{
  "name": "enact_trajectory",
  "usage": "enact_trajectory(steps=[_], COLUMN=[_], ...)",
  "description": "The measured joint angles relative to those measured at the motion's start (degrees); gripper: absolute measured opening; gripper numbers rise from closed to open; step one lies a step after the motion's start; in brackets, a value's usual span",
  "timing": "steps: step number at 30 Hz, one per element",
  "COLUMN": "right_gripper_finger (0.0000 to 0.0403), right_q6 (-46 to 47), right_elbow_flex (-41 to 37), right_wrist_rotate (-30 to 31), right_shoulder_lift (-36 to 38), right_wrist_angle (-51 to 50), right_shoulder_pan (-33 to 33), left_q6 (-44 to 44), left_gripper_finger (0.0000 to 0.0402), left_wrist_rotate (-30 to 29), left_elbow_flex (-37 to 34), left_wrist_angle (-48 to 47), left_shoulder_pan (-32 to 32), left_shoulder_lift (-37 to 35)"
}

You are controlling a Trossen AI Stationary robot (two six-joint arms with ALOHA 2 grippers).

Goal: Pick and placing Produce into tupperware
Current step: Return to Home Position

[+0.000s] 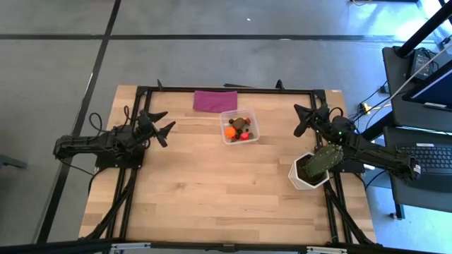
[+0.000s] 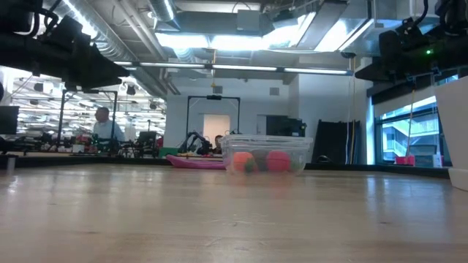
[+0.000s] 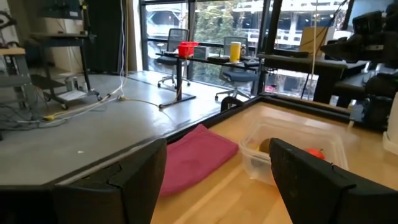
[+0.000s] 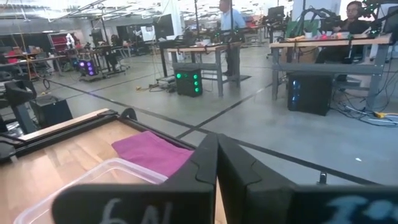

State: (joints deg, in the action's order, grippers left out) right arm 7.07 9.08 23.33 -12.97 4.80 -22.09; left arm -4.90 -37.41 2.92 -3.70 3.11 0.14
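Note:
The clear square tupperware stands on the table toward its far edge, near the middle. Inside it lie produce pieces: an orange ball, a red piece and a brown lump. The low view shows the tupperware with orange and red pieces inside, and the left wrist view shows it too. My left gripper hovers open at the table's left side, fingers pointing toward the tupperware. My right gripper waits shut at the table's right side, its fingers pressed together.
A flat purple cloth lies at the far edge, just beyond the tupperware. A green cactus-like plant in a white pot stands at the right edge under the right arm. Bare wood spreads over the near half of the table. People stand in the room beyond.

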Motion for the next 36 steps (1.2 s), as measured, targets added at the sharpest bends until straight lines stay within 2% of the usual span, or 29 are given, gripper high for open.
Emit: enact_trajectory(steps=[7, 13, 19, 28, 32, 36], right_gripper_finger=[0.0009, 0.0009, 0.0009, 0.0009, 0.0009, 0.0009], right_q6=[-0.92, -1.65, 0.31, -1.37, -1.36, -2.07], right_elbow_flex=[-0.02, -0.02, -0.03, -0.08, -2.42, -7.02], right_wrist_rotate=[-0.11, -0.1, -0.09, 0.01, 0.0, -0.02], right_shoulder_lift=[0.82, 4.99, 9.49, 12.9, 12.92, 12.9], right_wrist_angle=[-0.07, -1.61, -8.5, -9.84, -6.83, 2.08], right_shoulder_pan=[0.0, 0.0, 0.0, -0.02, -0.02, -0.02], left_q6=[0.86, 1.02, 3.41, 4.08, 4.04, 3.97], left_gripper_finger=[0.0274, 0.0274, 0.0274, 0.0274, 0.0274, 0.0274], left_wrist_rotate=[0.0, 0.0, -0.01, -0.02, -0.02, -0.01], left_elbow_flex=[0.0, 0.0, 0.0, 0.0, 0.0, 0.0], left_wrist_angle=[-0.04, -0.07, -0.09, -0.11, -0.11, -0.1], left_shoulder_pan=[0.0, 0.0, 0.0, 0.0, 0.0, 0.0], left_shoulder_lift=[0.0, 0.0, 0.0, 0.0, 0.0, 0.0])
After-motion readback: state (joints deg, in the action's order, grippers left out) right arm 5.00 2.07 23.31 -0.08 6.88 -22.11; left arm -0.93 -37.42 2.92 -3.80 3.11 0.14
